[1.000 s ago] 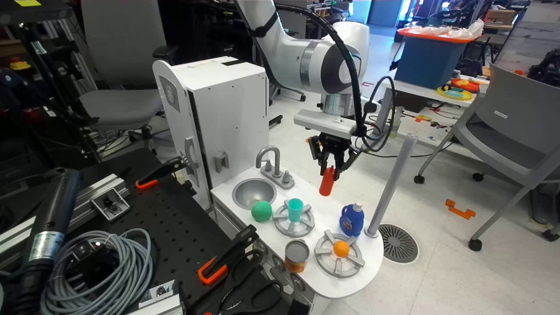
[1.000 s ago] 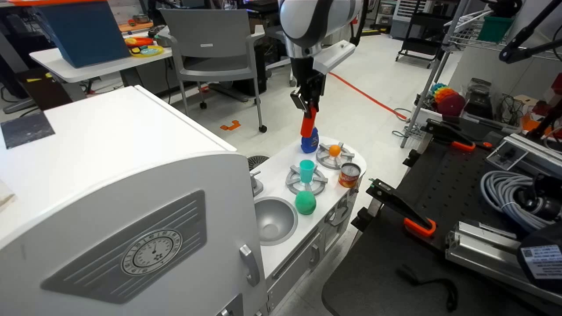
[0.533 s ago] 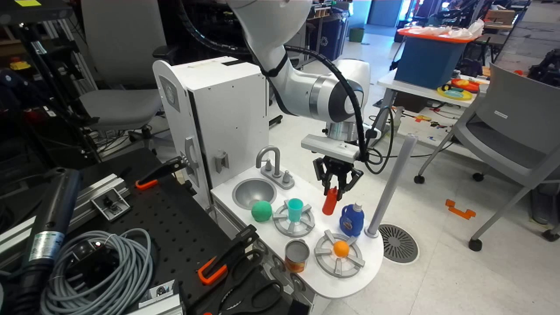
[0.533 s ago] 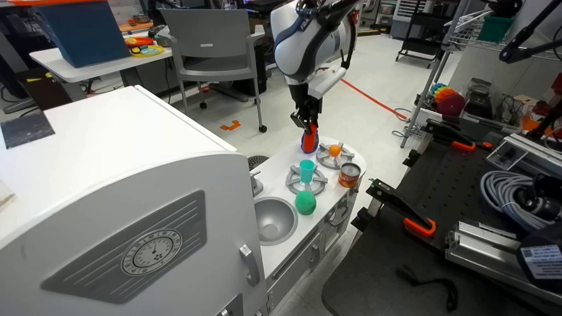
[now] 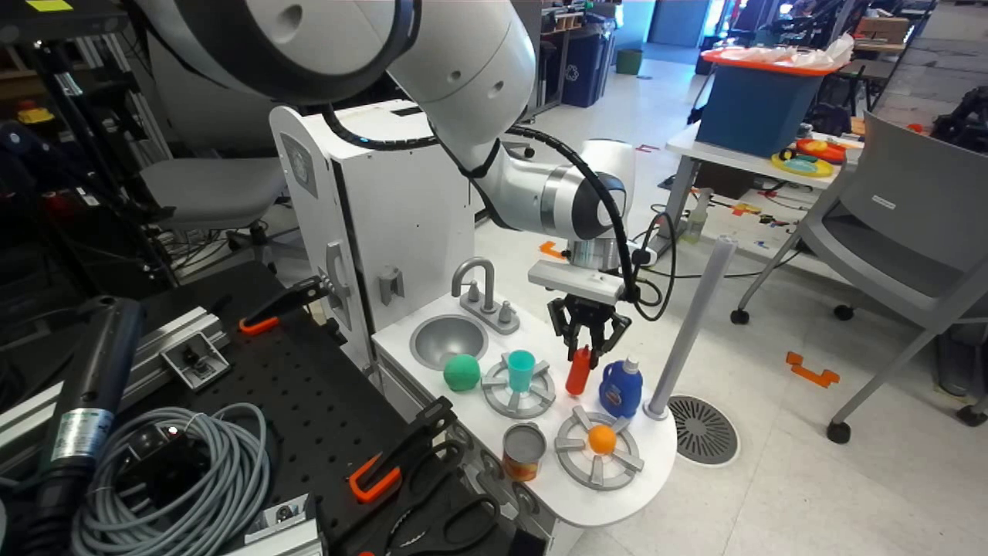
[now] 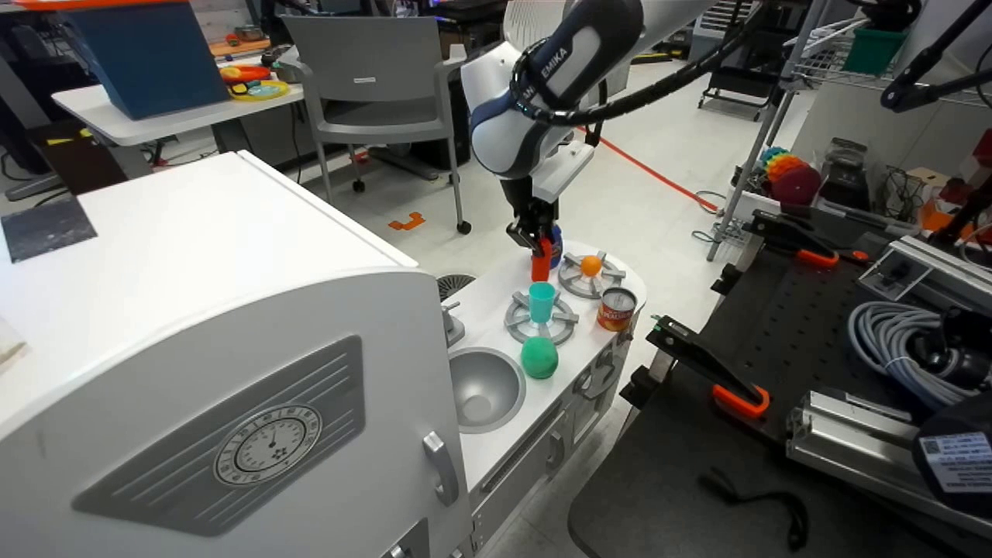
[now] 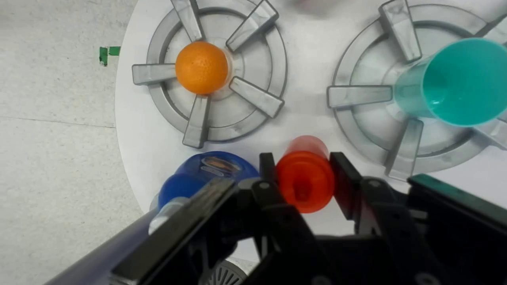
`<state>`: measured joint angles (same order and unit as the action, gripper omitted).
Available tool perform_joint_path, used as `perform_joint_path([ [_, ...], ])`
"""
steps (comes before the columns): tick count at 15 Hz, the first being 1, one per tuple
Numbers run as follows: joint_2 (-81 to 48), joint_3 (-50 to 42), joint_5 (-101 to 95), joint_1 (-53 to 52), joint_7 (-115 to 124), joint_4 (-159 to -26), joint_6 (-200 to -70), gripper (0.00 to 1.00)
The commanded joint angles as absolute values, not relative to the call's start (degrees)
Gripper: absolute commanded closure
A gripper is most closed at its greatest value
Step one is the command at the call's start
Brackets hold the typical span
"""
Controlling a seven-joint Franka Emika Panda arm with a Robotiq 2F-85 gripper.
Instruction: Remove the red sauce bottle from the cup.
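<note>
The red sauce bottle [image 5: 577, 377] is upright, slightly tilted, between the fingertips of my gripper [image 5: 583, 360]. In the wrist view I look down on the bottle's top [image 7: 305, 182], with one finger pad [image 7: 267, 168] against each side. My gripper is shut on it. Its base is at or just above the white counter; I cannot tell whether it touches. The teal cup [image 5: 521, 371] stands upright on a grey burner, apart from the bottle. In the wrist view nothing shows inside the cup [image 7: 463, 83]. The bottle also shows in an exterior view [image 6: 541, 265], behind the cup.
A blue detergent bottle [image 5: 620, 390] stands close beside the red bottle, near a grey post [image 5: 691, 324]. An orange [image 5: 602, 439] sits on the other burner. A can [image 5: 523, 452], a green ball [image 5: 461, 372], a sink [image 5: 449, 342] and a tall white cabinet [image 5: 409, 208] are around.
My gripper has brought the base of the red bottle down from well above the counter to its surface or just over it, beside the blue bottle. The cup has not moved.
</note>
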<state>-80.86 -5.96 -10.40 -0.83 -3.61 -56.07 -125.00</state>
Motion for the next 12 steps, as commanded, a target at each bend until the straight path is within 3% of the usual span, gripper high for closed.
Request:
perform_joint_path([
  [1,-86.0,-6.9,-11.3,-1.3,-3.4,-47.8,-121.4,0.87],
  [4,-88.1,-7.0,-11.5,-1.5,-3.5,-45.0,-120.3,0.87],
  [5,-85.2,-6.9,-12.2,-1.8,-3.2,-49.7,-122.1,0.87],
  [6,-85.4,-7.0,-12.5,-1.9,-3.2,-49.6,-122.3,0.71],
  [7,-85.4,-7.1,-12.8,-2.0,-3.1,-49.6,-122.3,0.37],
  [8,-85.3,-7.0,-13.0,-2.1,-2.9,-49.4,-122.2,0.36],
  [12,-83.9,-6.5,-12.7,-2.3,-3.7,-50.3,-118.8,0.08],
])
